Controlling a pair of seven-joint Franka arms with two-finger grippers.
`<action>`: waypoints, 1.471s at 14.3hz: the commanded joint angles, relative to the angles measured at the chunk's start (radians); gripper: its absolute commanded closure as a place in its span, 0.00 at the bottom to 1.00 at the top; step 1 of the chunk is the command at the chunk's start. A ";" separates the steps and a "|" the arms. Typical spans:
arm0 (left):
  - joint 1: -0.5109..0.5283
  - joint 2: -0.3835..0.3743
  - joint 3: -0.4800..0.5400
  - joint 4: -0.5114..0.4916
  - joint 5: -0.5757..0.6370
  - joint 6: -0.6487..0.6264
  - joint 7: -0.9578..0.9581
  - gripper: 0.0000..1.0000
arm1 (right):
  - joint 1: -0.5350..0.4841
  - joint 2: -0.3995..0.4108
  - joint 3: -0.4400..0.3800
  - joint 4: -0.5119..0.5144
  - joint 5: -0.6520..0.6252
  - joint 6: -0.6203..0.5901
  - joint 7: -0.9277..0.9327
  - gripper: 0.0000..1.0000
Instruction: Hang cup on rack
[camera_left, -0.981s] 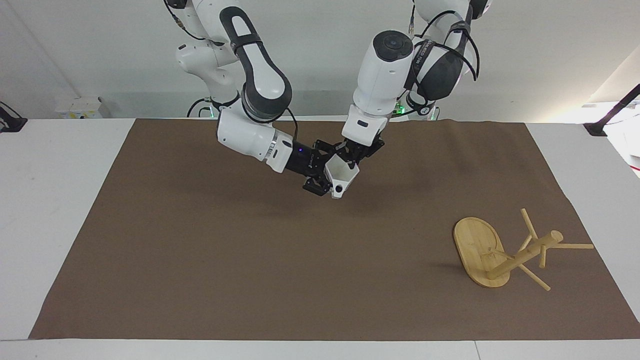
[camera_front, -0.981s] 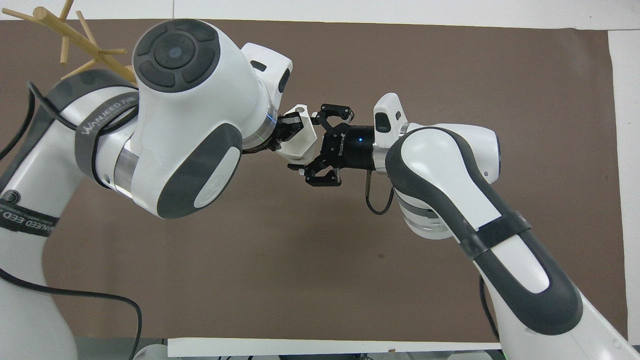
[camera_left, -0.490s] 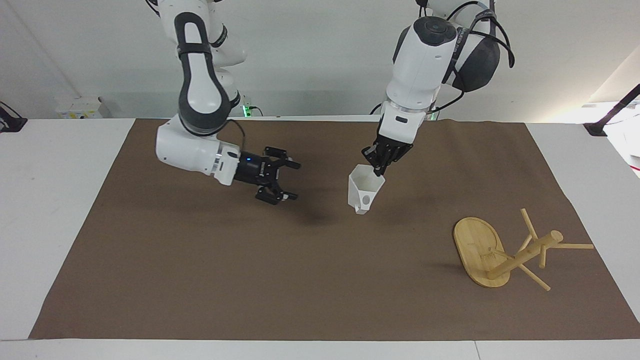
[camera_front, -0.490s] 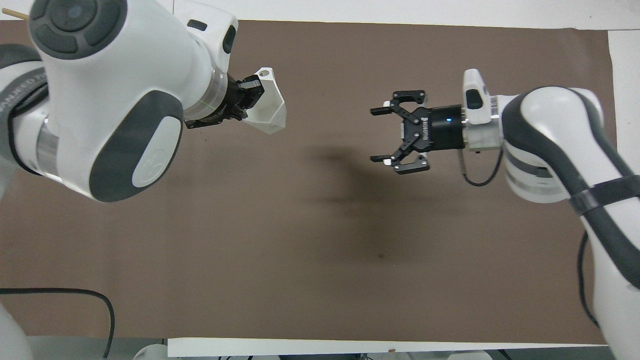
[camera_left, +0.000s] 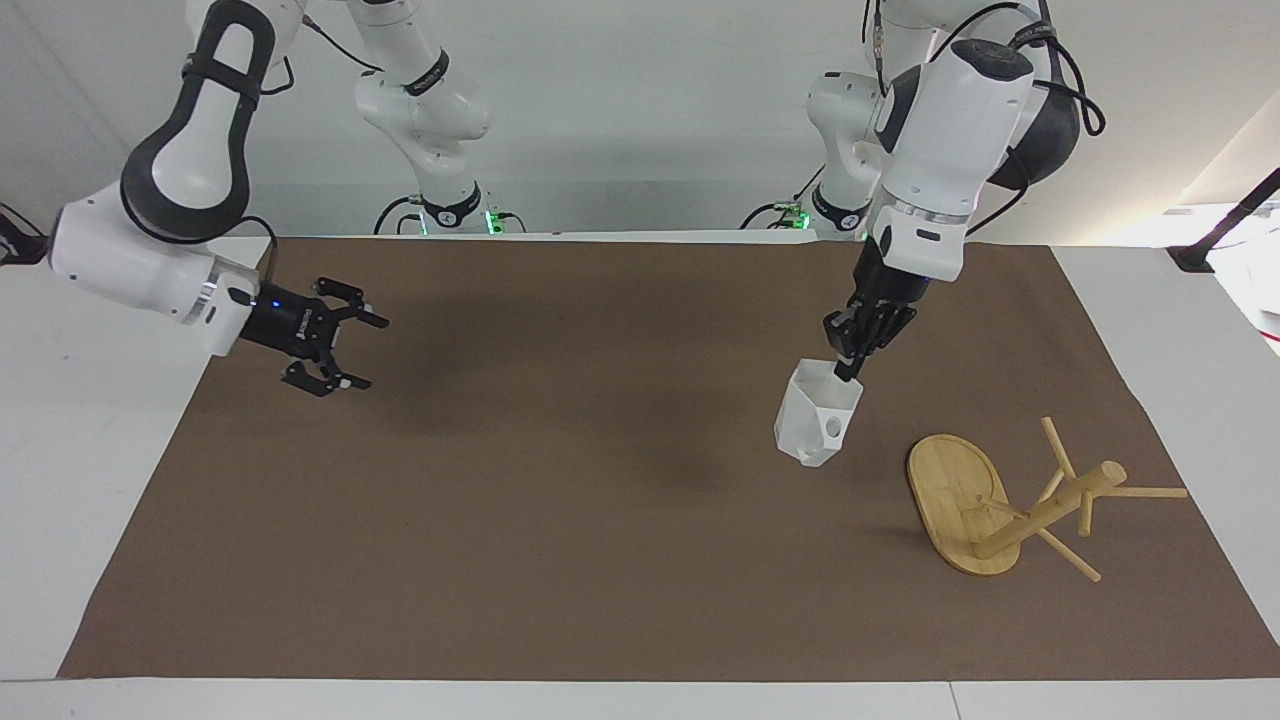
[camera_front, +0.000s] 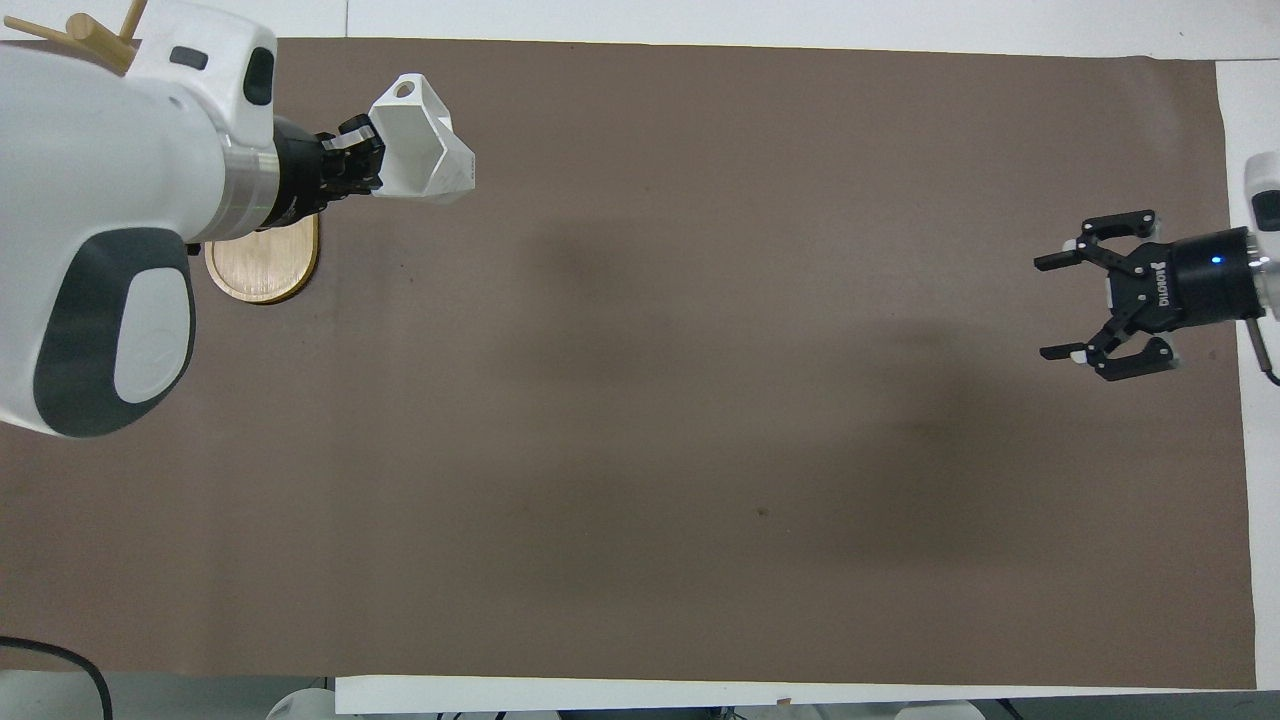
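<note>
The left gripper (camera_left: 850, 368) is pinching the rim of the white faceted cup (camera_left: 818, 426), its fingertips clamped together on the wall at the cup's mouth. The cup is hanging tilted below the fingers, up in the air over the brown mat (camera_left: 560, 520), with the round hole in its wall facing the camera in the facing view. In the overhead view the same gripper (camera_front: 362, 165) is showing at the cup's (camera_front: 422, 155) rim, just past the rack's oval base (camera_front: 262, 268).

The bamboo rack (camera_left: 1010, 505) is standing upright on the mat toward the left arm's end of the table, its oval base (camera_left: 955, 500) lying flat on the mat and its post and pegs rising above it. The cup is hanging near the base without touching it.

The right gripper (camera_left: 340, 350) is hovering over the mat's edge at the right arm's end, jaws spread wide and holding nothing; the overhead view (camera_front: 1075, 305) shows the fingers well apart.
</note>
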 joint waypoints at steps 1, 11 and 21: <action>0.059 -0.144 -0.008 -0.280 -0.051 0.239 0.125 1.00 | 0.002 -0.031 0.017 0.095 -0.147 -0.017 0.207 0.00; 0.145 -0.015 -0.009 -0.354 -0.298 0.630 0.256 1.00 | 0.154 -0.103 0.058 0.400 -0.617 -0.354 1.426 0.00; 0.222 0.071 -0.011 -0.306 -0.421 0.628 0.257 1.00 | 0.241 -0.106 0.017 0.416 -0.628 -0.400 1.665 0.00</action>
